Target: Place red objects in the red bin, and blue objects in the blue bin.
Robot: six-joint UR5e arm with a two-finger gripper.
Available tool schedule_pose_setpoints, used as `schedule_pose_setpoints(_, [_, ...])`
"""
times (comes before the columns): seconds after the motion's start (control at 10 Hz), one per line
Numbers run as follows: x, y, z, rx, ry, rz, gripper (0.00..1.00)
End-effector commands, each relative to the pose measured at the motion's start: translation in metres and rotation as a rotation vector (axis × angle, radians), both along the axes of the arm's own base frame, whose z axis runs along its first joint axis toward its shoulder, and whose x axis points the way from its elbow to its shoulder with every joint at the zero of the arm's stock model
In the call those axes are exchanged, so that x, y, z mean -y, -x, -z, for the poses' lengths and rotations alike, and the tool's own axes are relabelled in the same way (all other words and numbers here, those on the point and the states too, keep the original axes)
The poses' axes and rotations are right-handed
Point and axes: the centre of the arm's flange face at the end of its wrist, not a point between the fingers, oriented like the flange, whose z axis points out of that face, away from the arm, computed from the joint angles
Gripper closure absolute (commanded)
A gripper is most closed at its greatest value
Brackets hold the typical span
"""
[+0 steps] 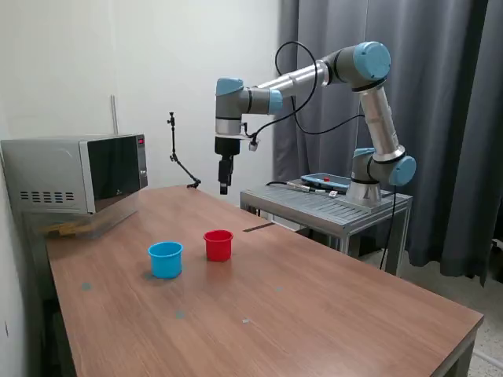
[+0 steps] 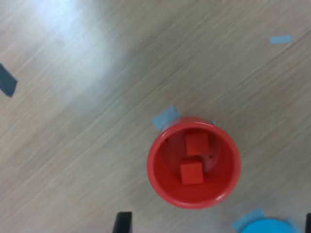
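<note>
The red bin (image 1: 218,245) stands near the middle of the wooden table (image 1: 314,314), and the blue bin (image 1: 166,259) is just to its left in the exterior view. In the wrist view the red bin (image 2: 194,162) holds two red cubes (image 2: 197,143) (image 2: 191,173). Only the rim of the blue bin (image 2: 266,227) shows there. No blue cubes are in view, and the inside of the blue bin is hidden. My gripper (image 1: 224,182) hangs high above the table behind the bins. Its fingertips (image 2: 122,222) stand far apart with nothing between them.
A microwave (image 1: 75,173) sits at the table's back left in the exterior view. A metal cart (image 1: 330,203) holding the arm's base and a tablet stands behind the table. A thin black stand (image 1: 178,161) is at the back edge. Blue tape marks (image 2: 165,117) dot the tabletop.
</note>
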Motion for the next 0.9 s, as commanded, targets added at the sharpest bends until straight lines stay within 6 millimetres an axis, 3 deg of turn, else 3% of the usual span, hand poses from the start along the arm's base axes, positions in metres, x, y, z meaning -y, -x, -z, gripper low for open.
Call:
schedule_pose_setpoints(0.0, [0.010,-0.011,-0.040,-0.011,-0.003,-0.032,0.00])
schedule_pose_setpoints(0.4, [0.023,-0.038,-0.103,-0.040,-0.018,-0.139,0.00])
schedule_pose_setpoints(0.8, [0.035,-0.071,-0.150,-0.011,-0.001,-0.246,0.00])
